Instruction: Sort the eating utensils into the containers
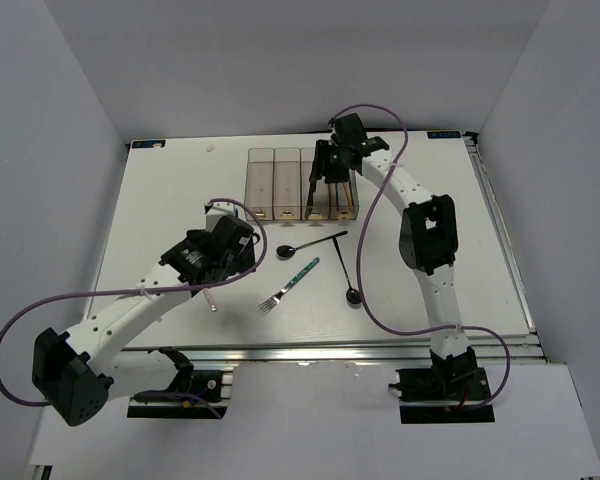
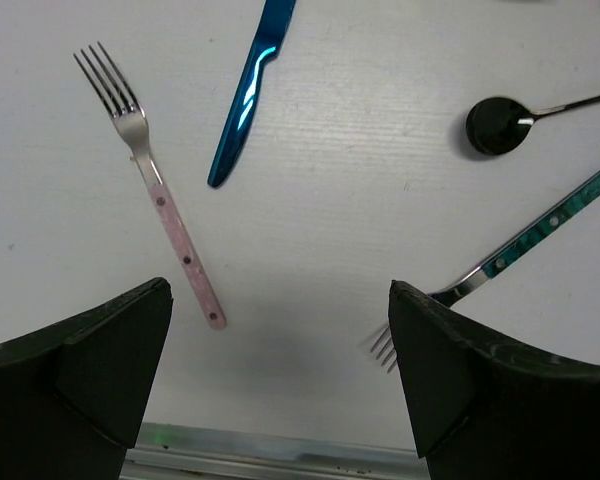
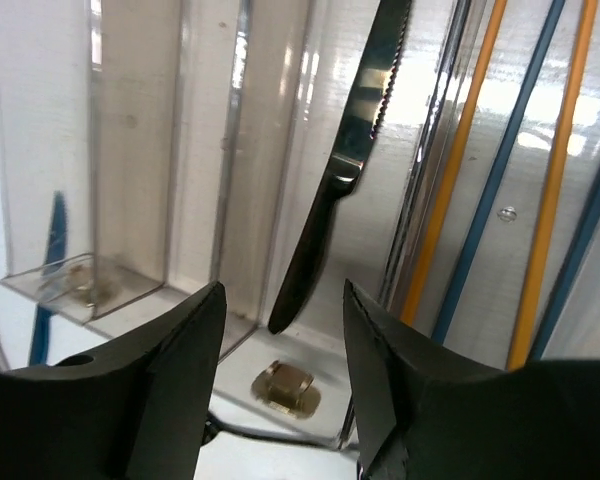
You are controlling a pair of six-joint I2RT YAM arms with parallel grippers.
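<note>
- Nearest, at the front strip of the white table (image 1: 150, 200): pink-handled fork (image 2: 160, 195) lying flat, tines pointing away from the arm bases, handle end close to one finger of the left gripper.
- Left gripper (image 2: 280, 295): fingers spread wide, nothing between them, hovering above bare table between the pink-handled fork and the teal-handled fork (image 2: 520, 245).
- Teal-handled fork: flat on the table, tines toward the near edge and close to the other finger, handle angled away and to the right.
- Blue knife (image 2: 245, 100): flat, just beside the pink-handled fork, not touching it.
- First black spoon (image 2: 498, 125): bowl beyond the teal-handled fork, handle running off to the right.
- Second black spoon (image 1: 353, 296): right of the teal-handled fork, bowl nearer, handle pointing away.
- Farther back: four clear bins (image 1: 261, 180) joined in a row, gold-coloured metal knobs at the near ends.
- Right gripper (image 3: 280, 300): fingers parted, pinching nothing, poised over the near end of the right-hand bins.
- Black knife (image 3: 330, 190): inside a bin, serrated blade pointing away, handle end seen between the parted fingers without contact.
- Orange chopsticks (image 3: 455, 180) and blue chopsticks (image 3: 500, 170): lengthwise in the neighbouring bin on the right.
</note>
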